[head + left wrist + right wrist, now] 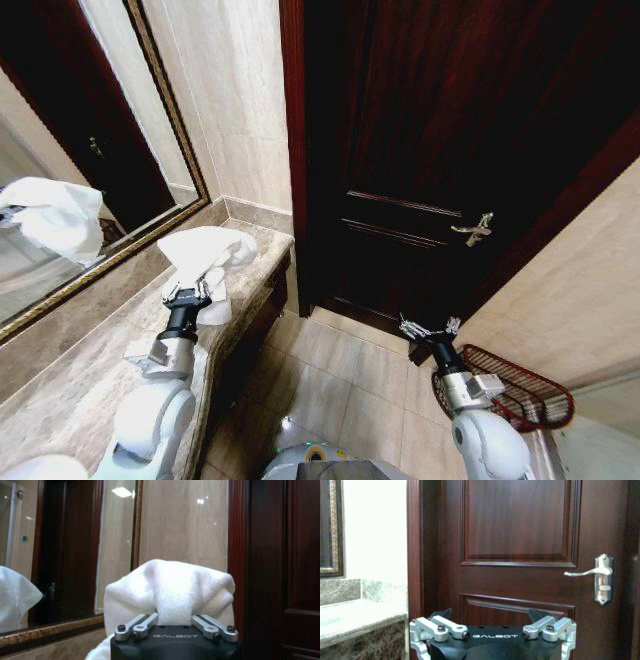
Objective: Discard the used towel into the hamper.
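A crumpled white towel (207,256) hangs bunched over the marble counter (90,370), and my left gripper (190,294) is shut on its lower part. The left wrist view shows the towel (170,592) rising out from between the closed fingers of that gripper (175,621). The hamper (512,386), a dark reddish-brown open-weave basket, stands on the floor at the lower right by the wall. My right gripper (428,328) hovers just left of the hamper's rim with its fingers spread and nothing in them. In the right wrist view this gripper (490,614) faces the door.
A dark wooden door (440,150) with a silver lever handle (473,230) fills the wall ahead. A gold-framed mirror (70,190) hangs above the counter and reflects the towel. Tiled floor (340,370) lies between the counter edge and the hamper.
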You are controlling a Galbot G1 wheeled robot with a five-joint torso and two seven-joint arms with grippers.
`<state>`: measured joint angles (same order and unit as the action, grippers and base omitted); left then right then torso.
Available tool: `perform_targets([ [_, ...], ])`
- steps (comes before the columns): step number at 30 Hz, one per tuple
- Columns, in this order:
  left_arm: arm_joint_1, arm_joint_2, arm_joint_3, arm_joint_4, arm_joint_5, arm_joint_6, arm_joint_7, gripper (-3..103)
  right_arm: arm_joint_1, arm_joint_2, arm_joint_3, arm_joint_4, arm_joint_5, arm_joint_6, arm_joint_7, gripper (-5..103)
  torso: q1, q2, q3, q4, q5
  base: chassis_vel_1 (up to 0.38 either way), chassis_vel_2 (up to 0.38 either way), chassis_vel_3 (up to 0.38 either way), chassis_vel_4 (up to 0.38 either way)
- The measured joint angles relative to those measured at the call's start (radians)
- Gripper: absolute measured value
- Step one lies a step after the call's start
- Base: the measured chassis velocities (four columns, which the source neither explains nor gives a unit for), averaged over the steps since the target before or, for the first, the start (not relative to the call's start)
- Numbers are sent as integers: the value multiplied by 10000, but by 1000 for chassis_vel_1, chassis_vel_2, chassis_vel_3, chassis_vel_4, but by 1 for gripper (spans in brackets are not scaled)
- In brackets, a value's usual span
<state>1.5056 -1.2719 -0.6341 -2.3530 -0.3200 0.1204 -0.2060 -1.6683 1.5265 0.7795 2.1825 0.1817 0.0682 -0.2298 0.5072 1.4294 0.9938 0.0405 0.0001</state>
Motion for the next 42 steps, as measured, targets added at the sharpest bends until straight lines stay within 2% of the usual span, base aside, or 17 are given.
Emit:
perform_targets([
  [42, 90, -40, 49, -145, -24, -17, 13, 9, -170, -50, 52, -90, 6, 172, -27, 100, 2, -3, 0, 0, -2, 69, -66, -67, 63],
])
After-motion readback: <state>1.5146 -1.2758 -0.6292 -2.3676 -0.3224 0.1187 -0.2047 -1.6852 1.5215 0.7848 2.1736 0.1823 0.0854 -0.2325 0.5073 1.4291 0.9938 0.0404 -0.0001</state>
